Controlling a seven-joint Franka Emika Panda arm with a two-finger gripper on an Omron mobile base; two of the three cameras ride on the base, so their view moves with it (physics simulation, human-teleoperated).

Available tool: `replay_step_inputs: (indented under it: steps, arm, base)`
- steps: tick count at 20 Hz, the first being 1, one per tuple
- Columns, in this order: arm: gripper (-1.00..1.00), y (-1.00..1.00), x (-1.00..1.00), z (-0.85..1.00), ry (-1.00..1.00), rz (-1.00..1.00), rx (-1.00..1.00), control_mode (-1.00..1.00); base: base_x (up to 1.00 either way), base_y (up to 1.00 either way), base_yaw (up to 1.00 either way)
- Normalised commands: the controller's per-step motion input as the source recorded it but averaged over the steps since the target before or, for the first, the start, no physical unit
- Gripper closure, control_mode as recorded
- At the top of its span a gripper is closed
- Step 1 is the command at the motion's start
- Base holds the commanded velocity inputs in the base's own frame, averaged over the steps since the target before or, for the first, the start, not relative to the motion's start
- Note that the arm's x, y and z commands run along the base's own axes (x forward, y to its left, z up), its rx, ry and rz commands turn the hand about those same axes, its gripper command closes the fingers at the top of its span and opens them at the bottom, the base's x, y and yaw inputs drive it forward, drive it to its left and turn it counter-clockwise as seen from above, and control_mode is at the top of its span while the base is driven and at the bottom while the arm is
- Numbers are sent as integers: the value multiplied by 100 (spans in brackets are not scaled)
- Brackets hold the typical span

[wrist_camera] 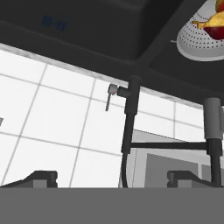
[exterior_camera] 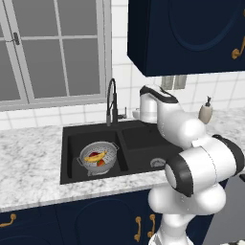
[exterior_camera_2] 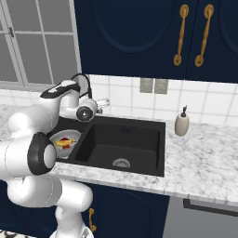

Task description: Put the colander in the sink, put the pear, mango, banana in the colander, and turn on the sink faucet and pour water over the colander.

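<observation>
Silver colander [exterior_camera: 98, 158] sits in sink [exterior_camera: 72, 172] left basin, banana [exterior_camera: 95, 156] plus a red fruit inside, probably the mango. Tool [wrist_camera: 111, 177] near faucet [exterior_camera: 112, 101], fingers spread, holding nothing.

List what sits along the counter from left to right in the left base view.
Colander holding the banana in the sink's left basin → black gooseneck sink faucet → drain of the right basin → beige soap dispenser.
</observation>
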Motion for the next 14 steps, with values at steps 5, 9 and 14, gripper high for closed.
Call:
replay_step_inputs:
  steps: [5, 9, 14]
  arm:
    - [-100, -74, 37, -29, 0, 18, 8, -100]
    - [-100, -18, 54, -60, 0, 4, 0, -100]
    - [-100, 0, 22, -97, -14, 9, 0, -100]
  base:
    - [0, 0, 0]
    - [0, 0, 0]
    - [0, 0, 0]
